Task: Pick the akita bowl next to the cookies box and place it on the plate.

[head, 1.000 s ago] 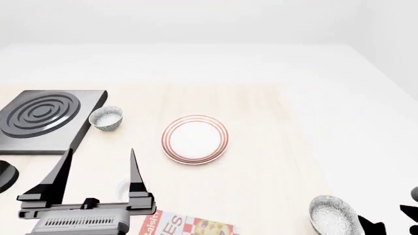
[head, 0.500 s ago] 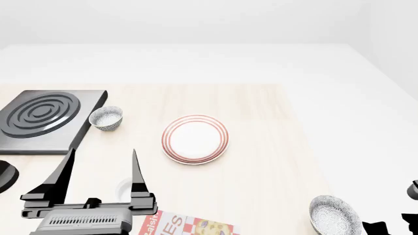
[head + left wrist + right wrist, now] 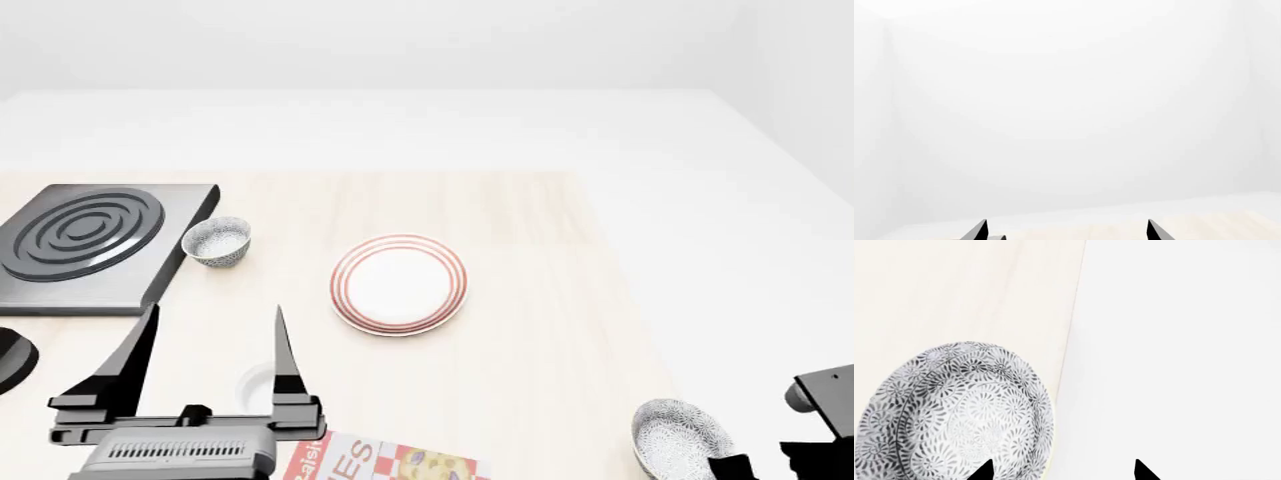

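The akita bowl [image 3: 681, 440], speckled grey-black on white, sits at the table's front right corner, in the same front row as the red-and-white cookies box [image 3: 387, 462]. In the right wrist view the akita bowl [image 3: 954, 415] fills the lower part, by the table's edge. My right gripper [image 3: 1062, 472] is open, one fingertip over the bowl's rim and the other past the table edge; in the head view the right gripper [image 3: 763, 466] is just right of the bowl. The red-ringed plate [image 3: 398, 284] lies mid-table. My left gripper [image 3: 207, 370] is open and holds nothing.
A look-alike speckled bowl [image 3: 216, 241] stands beside the black ringed stove burner [image 3: 87, 240] at the left. A small white cup [image 3: 254, 384] sits on the table under my left gripper [image 3: 1067, 232]. A dark round object [image 3: 8, 358] pokes in at the left edge.
The right arm has moved further into the head view at the lower right, closer to the bowl. The left gripper has drifted slightly right.
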`<state>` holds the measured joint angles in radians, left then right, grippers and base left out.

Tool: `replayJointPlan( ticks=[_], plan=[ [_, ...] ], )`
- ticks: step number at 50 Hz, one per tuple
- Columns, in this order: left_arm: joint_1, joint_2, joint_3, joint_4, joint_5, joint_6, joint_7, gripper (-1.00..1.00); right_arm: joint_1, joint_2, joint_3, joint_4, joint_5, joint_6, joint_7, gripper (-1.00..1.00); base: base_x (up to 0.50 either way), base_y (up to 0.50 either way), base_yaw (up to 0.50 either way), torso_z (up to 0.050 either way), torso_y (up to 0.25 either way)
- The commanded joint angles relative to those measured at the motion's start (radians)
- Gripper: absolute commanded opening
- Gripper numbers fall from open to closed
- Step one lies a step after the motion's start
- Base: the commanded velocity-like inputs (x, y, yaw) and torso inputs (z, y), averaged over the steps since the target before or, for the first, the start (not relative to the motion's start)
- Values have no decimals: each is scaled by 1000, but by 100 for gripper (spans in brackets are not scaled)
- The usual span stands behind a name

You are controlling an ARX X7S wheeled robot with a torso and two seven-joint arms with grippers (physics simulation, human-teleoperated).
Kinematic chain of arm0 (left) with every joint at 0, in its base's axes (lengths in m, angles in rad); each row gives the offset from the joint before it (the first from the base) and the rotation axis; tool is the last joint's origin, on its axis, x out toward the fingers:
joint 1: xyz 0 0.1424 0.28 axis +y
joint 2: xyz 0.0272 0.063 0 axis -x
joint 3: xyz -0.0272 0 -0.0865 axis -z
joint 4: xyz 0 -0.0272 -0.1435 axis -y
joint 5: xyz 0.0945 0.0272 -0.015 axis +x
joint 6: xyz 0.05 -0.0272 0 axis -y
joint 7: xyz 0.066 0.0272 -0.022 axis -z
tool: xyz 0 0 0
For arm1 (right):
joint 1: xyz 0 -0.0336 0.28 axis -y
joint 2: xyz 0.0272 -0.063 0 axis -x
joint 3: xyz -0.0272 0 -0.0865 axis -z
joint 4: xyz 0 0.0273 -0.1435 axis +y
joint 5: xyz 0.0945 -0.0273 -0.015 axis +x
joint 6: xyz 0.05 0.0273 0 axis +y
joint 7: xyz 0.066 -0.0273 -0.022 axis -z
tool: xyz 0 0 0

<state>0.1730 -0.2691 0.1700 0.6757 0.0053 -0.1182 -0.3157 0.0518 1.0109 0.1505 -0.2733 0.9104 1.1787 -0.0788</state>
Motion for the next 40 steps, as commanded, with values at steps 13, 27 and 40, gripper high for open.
replayJointPlan(
  ticks=[13, 27, 40],
  plan=[
    [-4, -14, 13, -15, -7, 11, -13, 100, 59, -67, -149, 96, -86, -75, -24, 100, 0, 0, 0, 0, 0],
    [-3, -22, 20, -5, -8, 3, -23, 100, 70, -83, -182, 135, -123, -126, -43, -100, 2, 0, 0, 0, 0],
    [-8, -29, 25, -19, -13, 13, -30, 100, 50, -41, -99, 20, -45, -77, -19, -100, 0, 0, 0, -1, 0]
  ],
)
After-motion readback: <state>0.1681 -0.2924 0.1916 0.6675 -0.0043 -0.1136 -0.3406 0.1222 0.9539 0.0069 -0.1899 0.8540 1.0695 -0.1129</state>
